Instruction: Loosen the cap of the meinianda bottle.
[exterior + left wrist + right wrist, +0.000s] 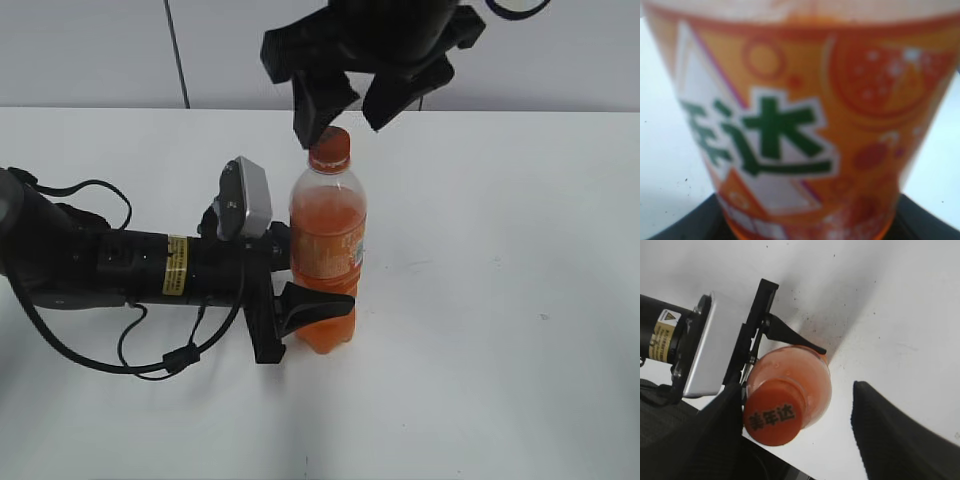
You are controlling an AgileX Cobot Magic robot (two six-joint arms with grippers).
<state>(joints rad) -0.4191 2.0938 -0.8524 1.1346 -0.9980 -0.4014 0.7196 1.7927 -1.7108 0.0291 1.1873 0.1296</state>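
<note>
I have the table (520, 330) in front of me, white, with the bottle (328, 250) standing upright near its middle, long axis vertical. My left arm lies low along the table from the left, and the left gripper (290, 290) is clamped on the bottle's lower body; in the left wrist view the label fills the picture and dark finger edges show at the bottom corners, so I read that as a firm hold from the side.

My right gripper (348, 108) hangs above, pointing down, jaws spread. The cap (329, 148) sits just below it. In the right wrist view the cap (772, 415) lies hard against the left-hand finger (715, 440), while the other finger (895, 435) stands well apart from it. So the right gripper is off-centre: I judge it needs to shift until the cap sits midway, then drop and close before twisting.
</note>
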